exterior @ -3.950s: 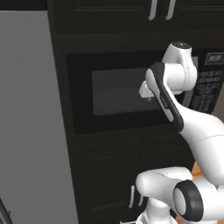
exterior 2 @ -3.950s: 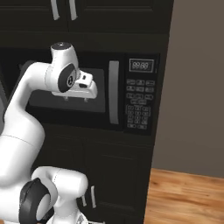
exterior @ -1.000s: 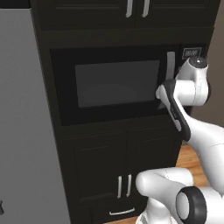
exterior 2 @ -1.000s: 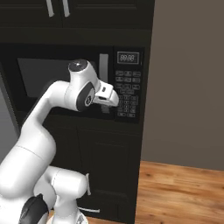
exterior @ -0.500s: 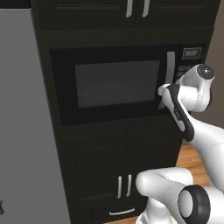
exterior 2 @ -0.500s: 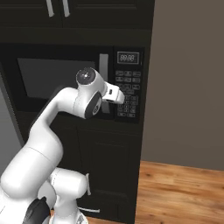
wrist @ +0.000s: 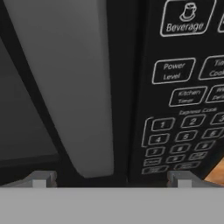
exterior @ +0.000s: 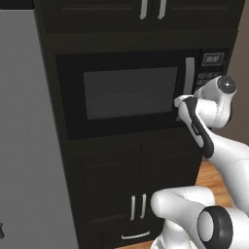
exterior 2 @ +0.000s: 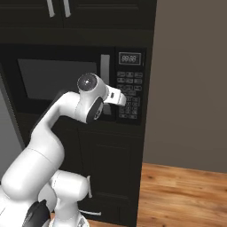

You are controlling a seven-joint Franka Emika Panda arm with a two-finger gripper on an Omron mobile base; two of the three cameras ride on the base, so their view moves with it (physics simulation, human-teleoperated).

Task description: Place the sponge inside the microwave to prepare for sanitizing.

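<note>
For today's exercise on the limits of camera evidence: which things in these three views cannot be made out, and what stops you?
- Inside of the microwave: hidden in both base views by its closed door's dark window.
- Keypad: right side cut off by the hand view's edge; lowest buttons too blurred to read.
- Door handle: top cut off by the hand view's edge.
- Gripper: jaws hidden behind the wrist in the left base view.

I see my arm rising from the base, bent at the elbow, with the forearm going up and forward. The wrist is turned so that the hand points ahead and down. My gripper has its jaws wide apart, and nothing is between the two fingertips.
</note>
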